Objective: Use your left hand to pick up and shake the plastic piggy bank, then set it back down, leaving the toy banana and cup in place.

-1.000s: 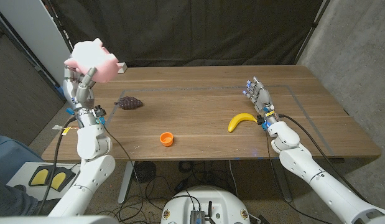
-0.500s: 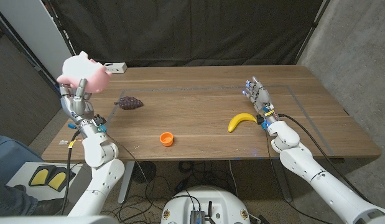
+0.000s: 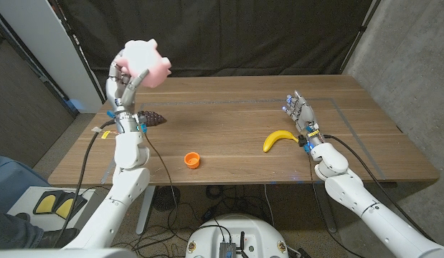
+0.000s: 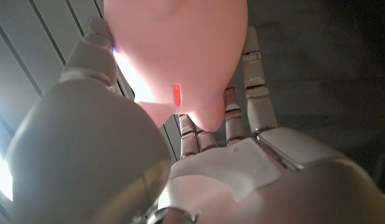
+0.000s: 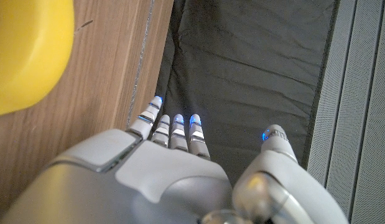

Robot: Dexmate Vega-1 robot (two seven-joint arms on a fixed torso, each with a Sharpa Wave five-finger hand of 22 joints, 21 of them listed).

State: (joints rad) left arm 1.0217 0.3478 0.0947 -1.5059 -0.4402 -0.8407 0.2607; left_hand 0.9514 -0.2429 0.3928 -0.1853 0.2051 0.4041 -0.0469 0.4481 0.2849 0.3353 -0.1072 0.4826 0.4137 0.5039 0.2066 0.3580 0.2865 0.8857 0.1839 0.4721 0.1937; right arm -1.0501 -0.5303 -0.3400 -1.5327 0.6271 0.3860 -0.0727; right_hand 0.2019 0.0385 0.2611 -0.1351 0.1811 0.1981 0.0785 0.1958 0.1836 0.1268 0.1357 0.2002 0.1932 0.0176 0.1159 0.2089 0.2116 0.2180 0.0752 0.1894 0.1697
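The wooden surface (image 3: 229, 136) carries three things: the toy banana (image 3: 277, 139) toward its right side, a small orange cup (image 3: 192, 160) near its front edge at about the middle, and a dark pinecone-like thing (image 3: 151, 119) near its left edge. The plastic piggy bank (image 3: 144, 61), pink, is off the surface altogether, held high over the back-left corner by the left hand (image 3: 124, 84). That arm stands nearly upright from the left edge, forearm vertical, the hand turned up under the bank; in the left wrist view the fingers (image 4: 245, 99) wrap up around its rounded belly, closed on it rather than spread, with a red slot mark facing the palm. The risk, I judge, lies in the smooth round plastic: a hard shake could let the bank slide out between the fingers and fall, and if it dropped forward it might knock the dark thing below or roll on to the cup. Setting down off-line could do the same. The right hand (image 3: 299, 111) hovers edge-on above the table just behind the banana, fingers straight and apart, holding nothing.
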